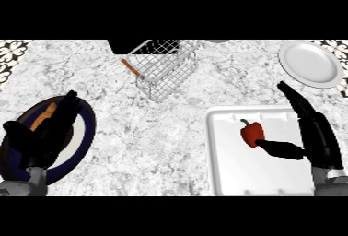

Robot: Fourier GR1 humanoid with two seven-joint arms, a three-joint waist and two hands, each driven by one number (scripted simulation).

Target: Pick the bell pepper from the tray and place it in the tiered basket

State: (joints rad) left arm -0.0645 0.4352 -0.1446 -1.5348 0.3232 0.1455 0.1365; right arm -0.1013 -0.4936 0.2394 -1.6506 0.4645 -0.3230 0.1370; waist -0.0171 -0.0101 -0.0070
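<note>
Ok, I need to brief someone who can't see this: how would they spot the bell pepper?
Find the white tray at the counter's right, in front of the wire tiered basket. The bell pepper lies on it by the right hand: small, red, green-stemmed, the only thing on the tray.

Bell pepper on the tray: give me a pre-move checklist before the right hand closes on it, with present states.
1. Bell pepper lies on the white tray: ok.
2. Right hand beside it, thumb at the pepper's lower side: ok.
3. Fingers curled round the pepper: not ok, they are straight.
4. Tiered basket in view across the counter: ok.
5. Left hand away, over the dark plate: ok.
6. Thumb actually touching the pepper: cannot tell.
</note>
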